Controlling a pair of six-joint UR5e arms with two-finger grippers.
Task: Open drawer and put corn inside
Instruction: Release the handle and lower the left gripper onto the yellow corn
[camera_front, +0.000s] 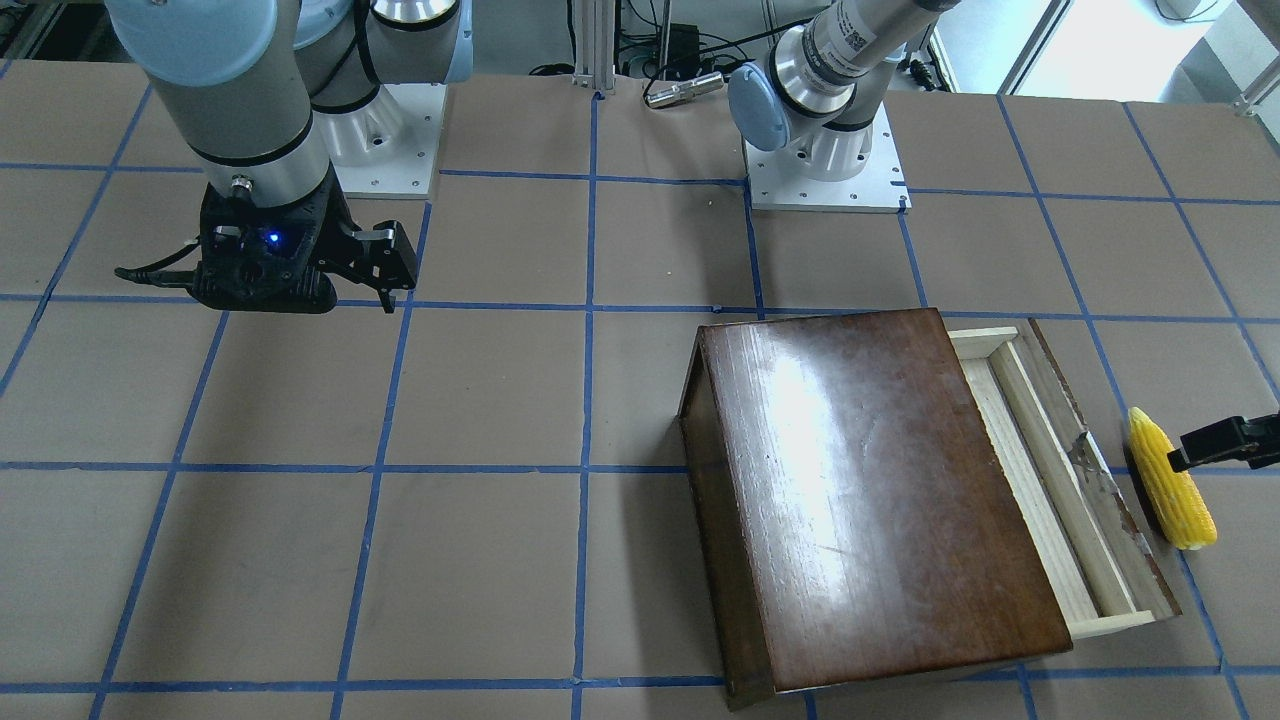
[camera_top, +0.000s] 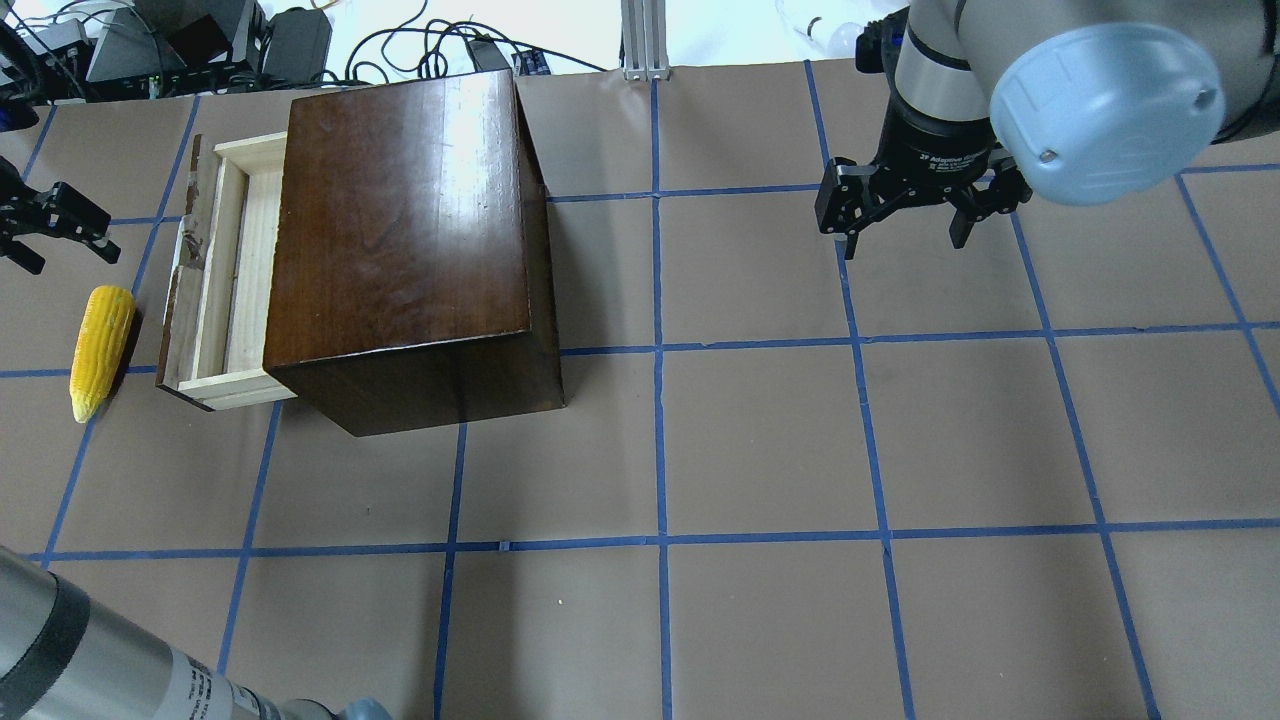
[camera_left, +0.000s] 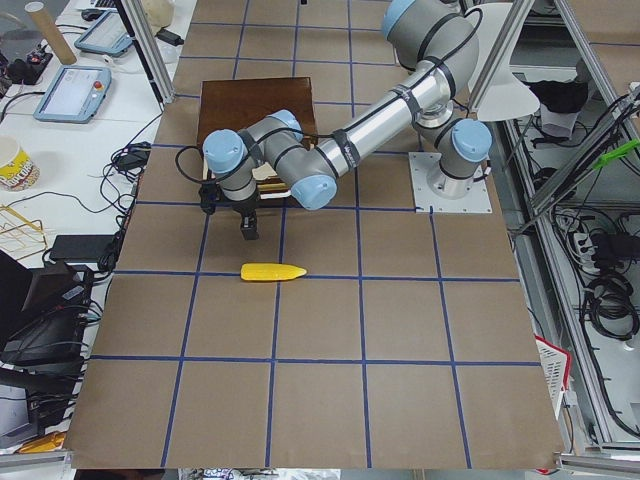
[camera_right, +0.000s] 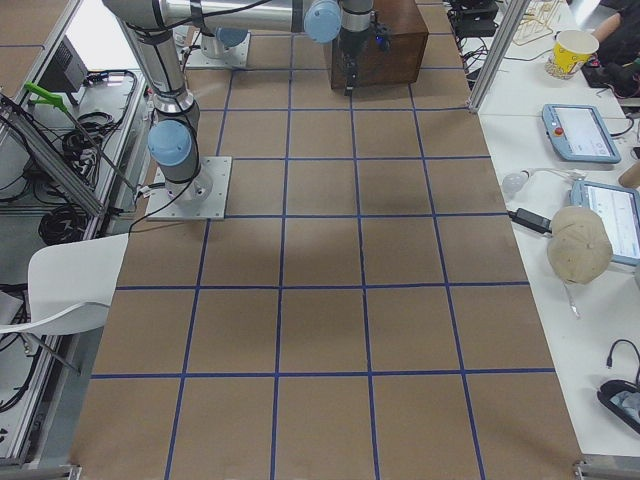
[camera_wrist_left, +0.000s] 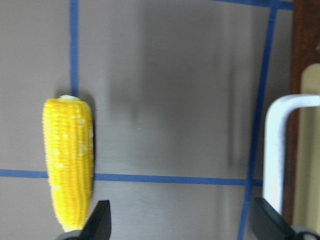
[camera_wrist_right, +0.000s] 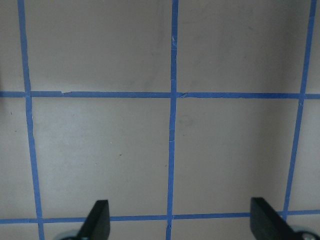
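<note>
The drawer (camera_top: 225, 280) of pale wood stands partly pulled out of the dark-brown cabinet (camera_top: 400, 210); it also shows in the front view (camera_front: 1040, 460). The yellow corn (camera_top: 100, 340) lies on the table outside the drawer front, parallel to it, and shows in the front view (camera_front: 1170, 490) and the left wrist view (camera_wrist_left: 70, 165). My left gripper (camera_top: 72, 258) is open and empty above the table by the corn's blunt end. In its wrist view the gap (camera_wrist_left: 182, 222) lies between the corn and the drawer front (camera_wrist_left: 305, 50). My right gripper (camera_top: 905, 240) is open and empty, far from both.
A pale metal handle (camera_wrist_left: 277, 150) sits on the drawer front. The brown table (camera_top: 760, 440) carries a grid of blue tape. The arm bases (camera_front: 825, 170) stand at the table's robot side. Cables and devices lie beyond the far edge (camera_top: 200, 50).
</note>
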